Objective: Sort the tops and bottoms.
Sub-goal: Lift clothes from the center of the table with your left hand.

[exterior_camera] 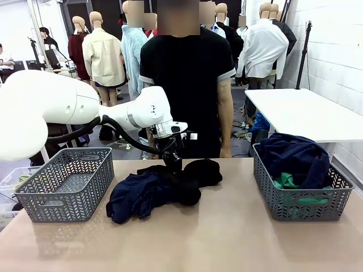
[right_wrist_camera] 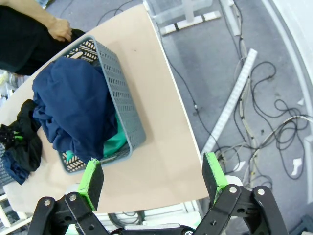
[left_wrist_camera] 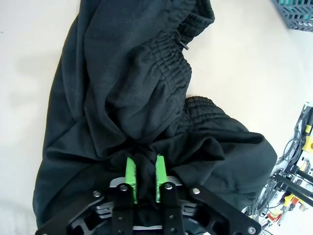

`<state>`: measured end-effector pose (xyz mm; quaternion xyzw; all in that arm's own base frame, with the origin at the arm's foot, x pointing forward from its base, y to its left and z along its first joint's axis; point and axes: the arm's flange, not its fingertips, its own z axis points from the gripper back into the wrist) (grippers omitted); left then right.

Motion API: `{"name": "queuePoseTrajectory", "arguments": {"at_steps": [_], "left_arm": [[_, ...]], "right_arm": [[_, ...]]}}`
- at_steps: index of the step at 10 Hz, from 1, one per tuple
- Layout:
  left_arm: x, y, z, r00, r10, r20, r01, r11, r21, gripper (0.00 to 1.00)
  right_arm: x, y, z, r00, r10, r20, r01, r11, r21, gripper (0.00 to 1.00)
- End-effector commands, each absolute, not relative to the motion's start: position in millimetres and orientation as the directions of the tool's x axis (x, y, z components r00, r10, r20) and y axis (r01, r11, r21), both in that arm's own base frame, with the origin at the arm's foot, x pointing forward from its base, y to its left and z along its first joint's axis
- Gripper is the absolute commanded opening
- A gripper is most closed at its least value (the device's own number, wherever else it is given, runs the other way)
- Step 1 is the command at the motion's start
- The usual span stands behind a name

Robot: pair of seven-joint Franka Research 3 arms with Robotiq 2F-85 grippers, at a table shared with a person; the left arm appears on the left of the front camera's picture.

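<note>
I have the surface (exterior_camera: pixel 227 238) in front, with a grey left basket (exterior_camera: pixel 34 195) and a grey right basket (exterior_camera: pixel 300 209) at its two ends. A navy heap (exterior_camera: pixel 139 195) and a black garment (exterior_camera: pixel 201 171) lie bunched together mid-surface. The right basket is filled by navy cloth (exterior_camera: pixel 295 156), and the green bottoms (exterior_camera: pixel 286 182) are tucked under it, peeking out at the near side. My left end effector (left_wrist_camera: pixel 145 164) is down in the black garment, pads nearly together and pinching a fold of it, well apart from the bottoms. My right end effector (right_wrist_camera: pixel 152 164) hangs spread wide and holding nothing, above the surface near the right basket, clear of the bottoms
</note>
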<state>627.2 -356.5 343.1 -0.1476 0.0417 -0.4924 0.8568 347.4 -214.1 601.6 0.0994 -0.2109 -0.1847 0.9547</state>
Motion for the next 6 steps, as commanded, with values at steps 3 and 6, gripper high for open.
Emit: {"name": "queuePoseTrajectory", "arguments": {"at_steps": [3, 6], "left_arm": [[630, -355, 349, 0.476, -0.875, 0.095, 0.851, 0.43, -0.302, 0.0], [628, -361, 378, 0.435, -0.893, 0.118, 0.882, 0.396, -0.257, 0.0]], "right_arm": [[347, -215, 602, 0.852, -0.379, 0.362, 0.305, 0.92, 0.247, 1.0], [347, -215, 602, 0.852, -0.379, 0.362, 0.305, 0.92, 0.247, 1.0]]}}
